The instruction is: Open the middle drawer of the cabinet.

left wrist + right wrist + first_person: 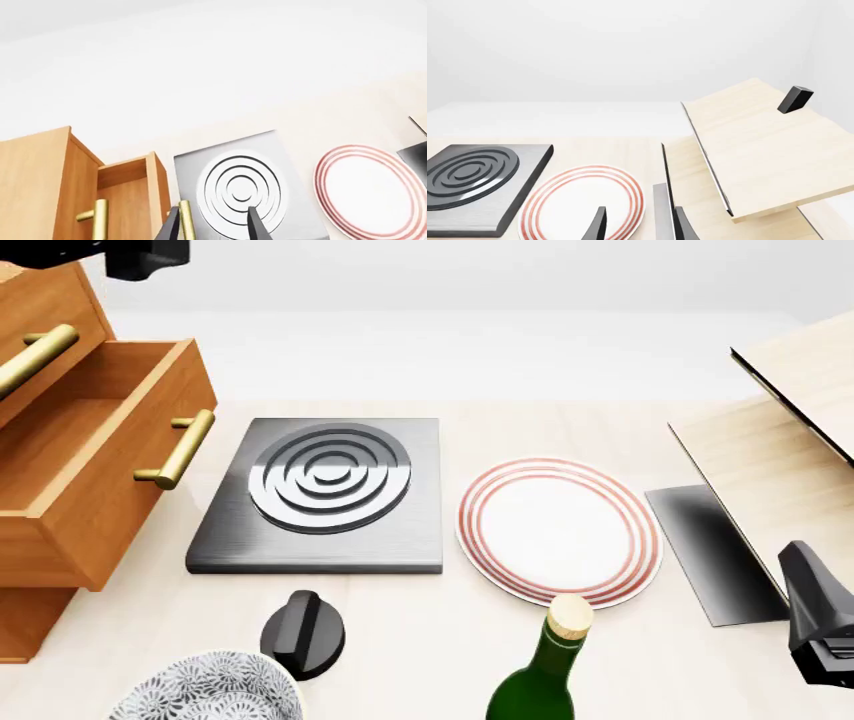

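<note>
Middle drawer [94,455] pulled out of cabinet [40,310], handle [178,448] free. Left hand [212,225] released, fingers well clear of handle, not touching. Right hand [639,225] released, near plate [558,528].

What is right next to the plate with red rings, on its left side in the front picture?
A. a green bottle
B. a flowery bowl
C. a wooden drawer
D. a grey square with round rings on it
D: in the front view the grey burner plate with round rings lies just left of the red-ringed plate, while the bottle stands nearer the camera.
</note>
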Controlling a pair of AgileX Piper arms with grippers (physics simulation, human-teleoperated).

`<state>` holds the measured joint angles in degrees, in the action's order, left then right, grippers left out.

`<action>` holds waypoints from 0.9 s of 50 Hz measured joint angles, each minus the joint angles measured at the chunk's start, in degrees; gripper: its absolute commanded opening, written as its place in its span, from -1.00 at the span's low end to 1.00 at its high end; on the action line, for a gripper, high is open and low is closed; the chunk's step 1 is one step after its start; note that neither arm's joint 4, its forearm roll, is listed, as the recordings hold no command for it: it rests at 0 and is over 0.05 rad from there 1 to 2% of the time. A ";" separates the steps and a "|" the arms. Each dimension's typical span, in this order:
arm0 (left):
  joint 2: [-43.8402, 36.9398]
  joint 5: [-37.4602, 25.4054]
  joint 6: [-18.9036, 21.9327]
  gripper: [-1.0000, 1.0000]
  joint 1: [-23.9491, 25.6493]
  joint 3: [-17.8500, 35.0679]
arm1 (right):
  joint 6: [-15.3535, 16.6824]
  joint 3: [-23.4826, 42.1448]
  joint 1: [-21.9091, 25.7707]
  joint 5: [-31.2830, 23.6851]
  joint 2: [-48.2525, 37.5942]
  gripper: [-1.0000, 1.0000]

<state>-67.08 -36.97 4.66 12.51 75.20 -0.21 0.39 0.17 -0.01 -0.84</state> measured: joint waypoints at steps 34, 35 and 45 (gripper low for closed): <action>-13.47 -4.25 -0.76 1.00 -4.15 12.89 | 0.00 0.00 0.00 0.00 0.00 1.00; -13.83 -4.18 -0.81 1.00 -4.27 13.08 | 0.00 0.00 0.00 0.00 0.00 1.00; -16.30 -4.94 -1.12 1.00 -5.39 15.93 | 0.00 0.00 0.00 0.00 0.00 1.00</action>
<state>-83.39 -41.91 3.54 7.13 91.13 -0.21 0.38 0.17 -0.01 -0.85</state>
